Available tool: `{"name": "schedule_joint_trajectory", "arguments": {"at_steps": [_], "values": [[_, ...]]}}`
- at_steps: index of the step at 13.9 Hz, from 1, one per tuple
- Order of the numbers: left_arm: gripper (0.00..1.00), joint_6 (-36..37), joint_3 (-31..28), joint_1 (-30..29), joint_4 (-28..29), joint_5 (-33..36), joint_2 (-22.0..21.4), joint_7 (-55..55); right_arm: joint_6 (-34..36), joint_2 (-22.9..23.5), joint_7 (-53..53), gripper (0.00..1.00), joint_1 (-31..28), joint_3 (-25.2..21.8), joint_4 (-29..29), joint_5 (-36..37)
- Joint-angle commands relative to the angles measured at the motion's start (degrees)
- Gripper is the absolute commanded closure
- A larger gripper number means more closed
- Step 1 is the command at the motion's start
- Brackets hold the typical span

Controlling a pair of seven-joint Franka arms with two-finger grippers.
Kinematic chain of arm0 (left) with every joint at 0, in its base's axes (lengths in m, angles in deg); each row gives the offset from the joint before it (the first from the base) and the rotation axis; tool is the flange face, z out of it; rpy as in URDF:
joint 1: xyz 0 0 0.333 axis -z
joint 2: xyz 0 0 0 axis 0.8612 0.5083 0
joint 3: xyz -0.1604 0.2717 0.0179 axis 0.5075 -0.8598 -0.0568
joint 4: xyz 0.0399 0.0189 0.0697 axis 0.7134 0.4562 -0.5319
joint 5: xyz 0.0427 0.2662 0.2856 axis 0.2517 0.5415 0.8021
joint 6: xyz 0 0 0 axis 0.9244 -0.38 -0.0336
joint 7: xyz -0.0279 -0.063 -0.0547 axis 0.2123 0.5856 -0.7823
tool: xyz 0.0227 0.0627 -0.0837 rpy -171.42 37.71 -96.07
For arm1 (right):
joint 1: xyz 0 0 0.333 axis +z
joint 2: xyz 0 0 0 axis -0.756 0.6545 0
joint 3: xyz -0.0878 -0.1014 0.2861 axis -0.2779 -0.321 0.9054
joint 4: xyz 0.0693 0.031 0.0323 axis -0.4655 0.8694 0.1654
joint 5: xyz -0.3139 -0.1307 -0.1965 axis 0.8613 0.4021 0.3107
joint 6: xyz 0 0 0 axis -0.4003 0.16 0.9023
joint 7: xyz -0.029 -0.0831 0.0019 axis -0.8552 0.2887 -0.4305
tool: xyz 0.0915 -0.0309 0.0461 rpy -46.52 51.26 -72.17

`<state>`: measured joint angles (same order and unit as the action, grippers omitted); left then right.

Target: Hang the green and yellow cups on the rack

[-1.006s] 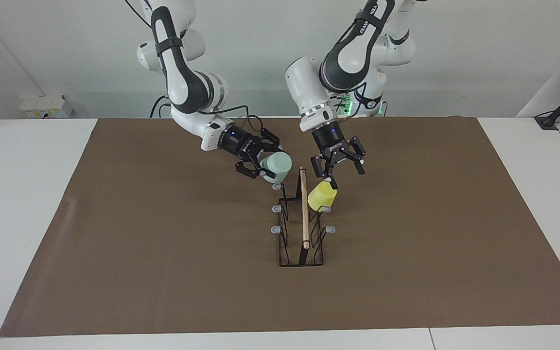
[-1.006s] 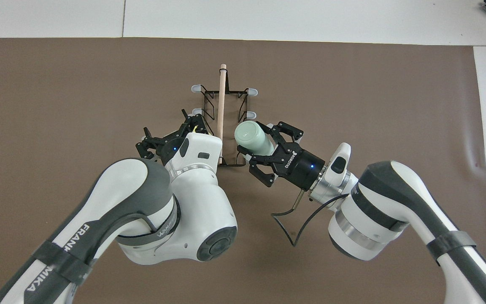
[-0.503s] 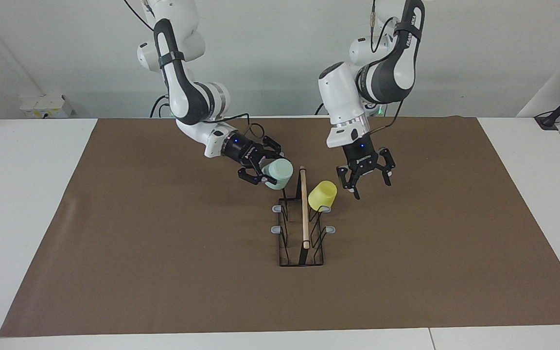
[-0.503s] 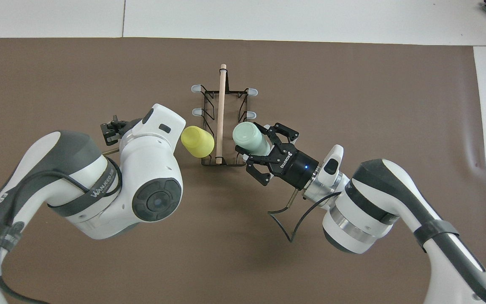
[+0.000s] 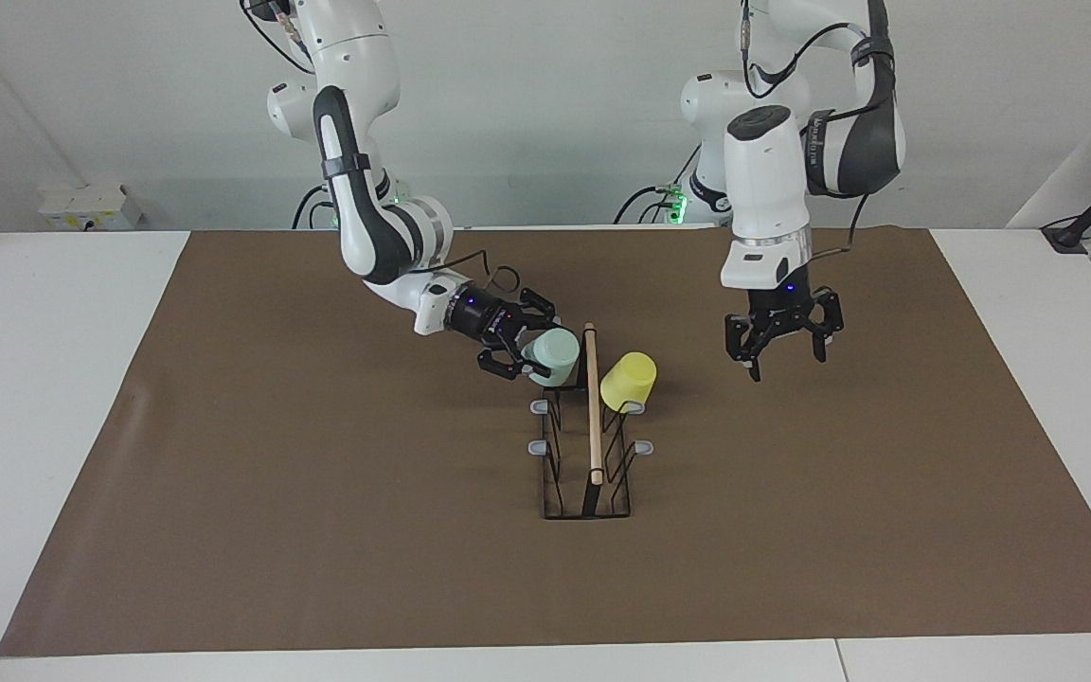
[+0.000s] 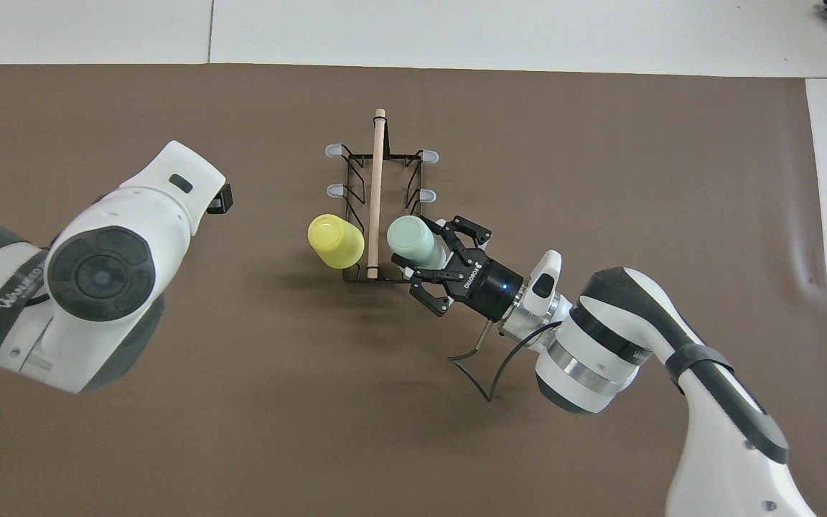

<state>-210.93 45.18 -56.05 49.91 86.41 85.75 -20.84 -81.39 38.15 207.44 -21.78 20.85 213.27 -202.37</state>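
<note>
Green cup going onto its prong, yellow cup already hung.

My right gripper [image 5: 519, 352] is clamped on the green cup [image 5: 550, 356], tipped mouth-down against the black wire rack [image 5: 586, 474] so a prong can take it. Just past the wooden rod [image 5: 592, 407] hangs the yellow cup [image 5: 628, 381]; my left gripper [image 5: 782, 352] draws away, spread and empty, over the mat toward the left arm's end.

One camera looks from high across the table [image 5: 62, 379], facing the robots at its back edge. The other hangs above the robots' end, looking steeply down and forward. Both share the rack [image 5: 586, 445] [image 6: 377, 208] mid-table.
</note>
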Motion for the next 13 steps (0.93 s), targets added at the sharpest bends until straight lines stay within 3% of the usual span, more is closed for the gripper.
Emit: {"name": "schedule_joint_trajectory", "arguments": {"at_steps": [1,3,4,6,10,13], "values": [[0.00,2.1,-4.1,1.2,-2.0,-11.9,-1.8,14.2,-0.2,-0.4,1.4,0.55,-0.5,0.3,-0.2,-1.1],[0.00,11.1,-6.6,1.4,-6.9,-18.1,-1.7,24.6,-0.9,-0.3,1.4,0.53,-0.4,0.3,-0.2,-1.1],[0.00,16.3,-8.3,1.7,-10.0,-21.1,-1.6,29.4,-1.0,-0.3,1.4,0.46,-0.4,0.3,-0.2,-1.0],[0.00,24.2,-11.9,2.6,-15.7,-24.4,-0.9,35.8,-1.1,-0.3,1.3,0.03,-0.4,0.4,-0.2,-1.1],[0.00,32.7,-14.5,3.8,-22.5,-24.5,0.5,37.7,-1.2,-0.4,1.3,0.00,-0.4,0.3,-0.2,-1.0],[0.00,35.9,-14.7,3.2,-23.9,-24.7,0.1,41.4,-7.0,-0.5,1.2,0.00,-0.3,0.4,-0.6,-0.9]]}}
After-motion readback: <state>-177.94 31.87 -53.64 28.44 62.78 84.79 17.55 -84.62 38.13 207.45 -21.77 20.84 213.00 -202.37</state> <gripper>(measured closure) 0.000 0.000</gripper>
